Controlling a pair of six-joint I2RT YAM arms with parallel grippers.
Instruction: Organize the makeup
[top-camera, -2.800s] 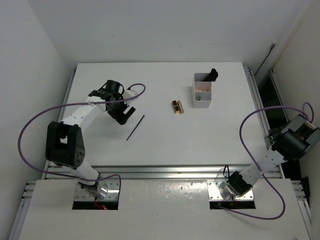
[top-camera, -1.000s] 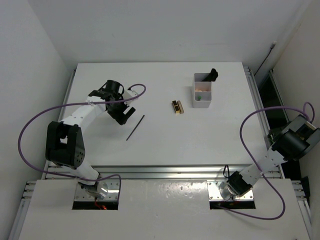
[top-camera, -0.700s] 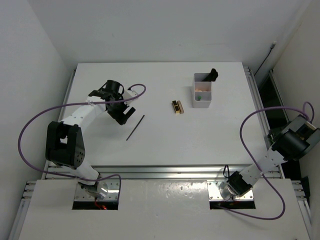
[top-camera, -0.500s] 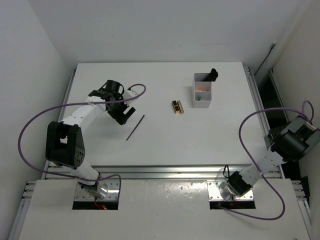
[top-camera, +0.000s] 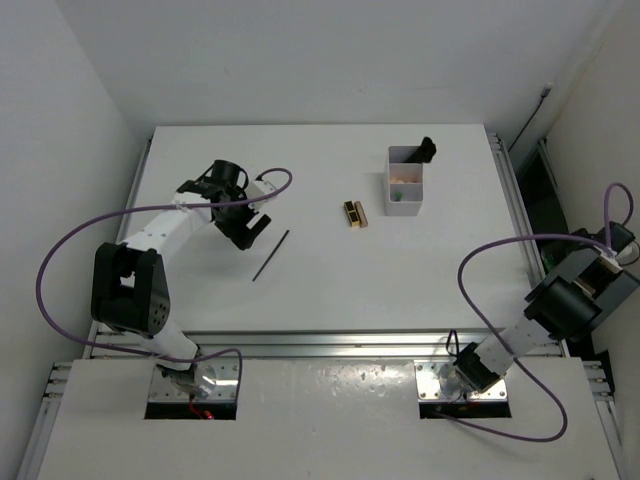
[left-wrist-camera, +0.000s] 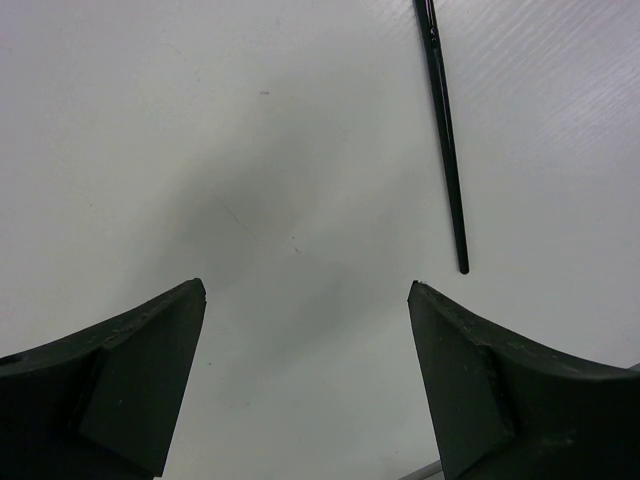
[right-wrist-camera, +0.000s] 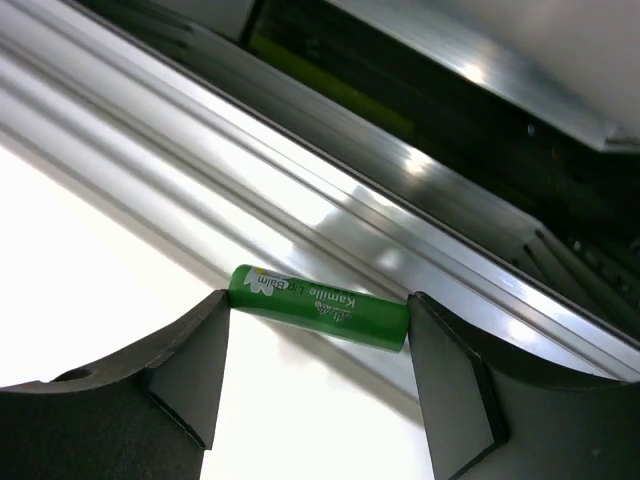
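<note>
In the right wrist view, my right gripper (right-wrist-camera: 318, 314) is shut on a small green tube (right-wrist-camera: 330, 303), pinched end to end between the fingertips above the table's right edge. My left gripper (top-camera: 243, 229) hangs open over bare table at the left, nothing between its fingers (left-wrist-camera: 130, 360). A thin black stick (top-camera: 270, 255) lies just right of it, also seen in the left wrist view as the stick (left-wrist-camera: 447, 150). The black-and-gold case (top-camera: 355, 213) lies mid-table. A black brush (top-camera: 426, 149) stands in the white box (top-camera: 405, 186), with small green and pale items in its other compartments.
An aluminium rail (right-wrist-camera: 300, 150) and a dark gap run along the table's right edge under my right gripper. The right arm (top-camera: 570, 300) sits off the table's right side, its purple cable (top-camera: 480, 270) looping over the table. Another rail (top-camera: 320, 340) crosses the near edge.
The right arm has swung slightly toward the near side and its cable loop has shifted left. The left arm, stick, case and box are unmoved.
</note>
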